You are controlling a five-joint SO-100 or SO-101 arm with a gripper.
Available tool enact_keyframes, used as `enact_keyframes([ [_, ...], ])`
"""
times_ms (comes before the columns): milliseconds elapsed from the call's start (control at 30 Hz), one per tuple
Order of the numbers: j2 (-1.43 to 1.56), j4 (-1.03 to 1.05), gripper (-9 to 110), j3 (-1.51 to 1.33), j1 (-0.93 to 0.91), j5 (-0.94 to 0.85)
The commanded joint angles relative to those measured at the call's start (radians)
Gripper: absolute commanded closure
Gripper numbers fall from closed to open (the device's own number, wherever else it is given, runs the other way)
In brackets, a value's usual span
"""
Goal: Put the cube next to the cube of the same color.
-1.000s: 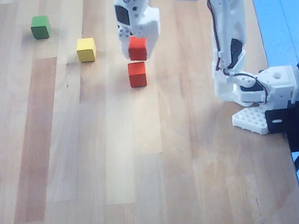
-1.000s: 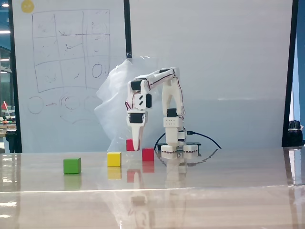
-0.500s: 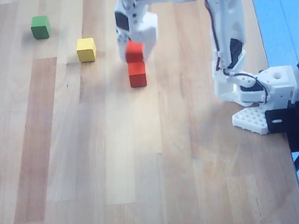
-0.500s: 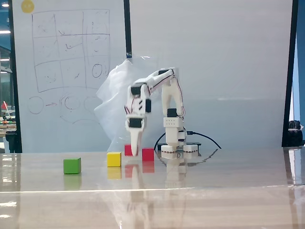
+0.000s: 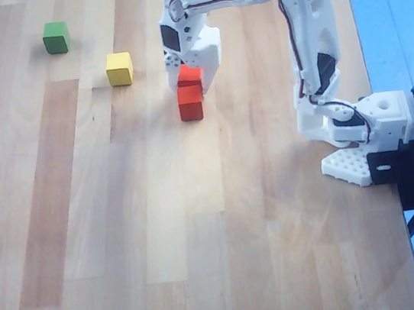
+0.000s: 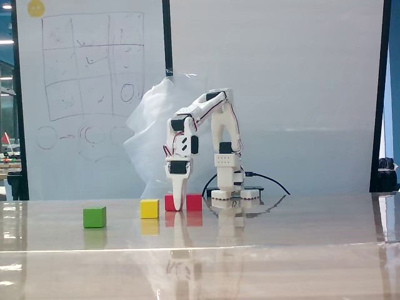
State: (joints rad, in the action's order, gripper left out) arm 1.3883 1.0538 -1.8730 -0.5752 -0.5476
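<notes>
Two red cubes sit on the wooden table, touching each other. In the overhead view one red cube (image 5: 189, 75) lies between the fingers of my gripper (image 5: 190, 71), and the other red cube (image 5: 191, 104) lies just below it in the picture. My gripper points straight down with its tips at the table, shut on the first cube. In the fixed view the gripper (image 6: 179, 201) stands in front of where the held cube (image 6: 169, 202) meets the other red cube (image 6: 194, 202).
A yellow cube (image 5: 119, 68) (image 6: 149, 209) lies left of the red pair and a green cube (image 5: 56, 37) (image 6: 94, 217) lies farther left. The arm's base (image 5: 374, 139) is clamped at the table's right edge.
</notes>
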Motion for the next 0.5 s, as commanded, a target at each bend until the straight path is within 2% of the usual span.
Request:
enact_keyframes([
  [0, 0.038, -0.015, 82, 0.005, -0.006, -0.008],
  [167, 0.043, -0.014, 71, 0.002, -0.006, -0.009],
  [467, 0.149, 0.067, 72, 0.06, -0.005, -0.037],
])
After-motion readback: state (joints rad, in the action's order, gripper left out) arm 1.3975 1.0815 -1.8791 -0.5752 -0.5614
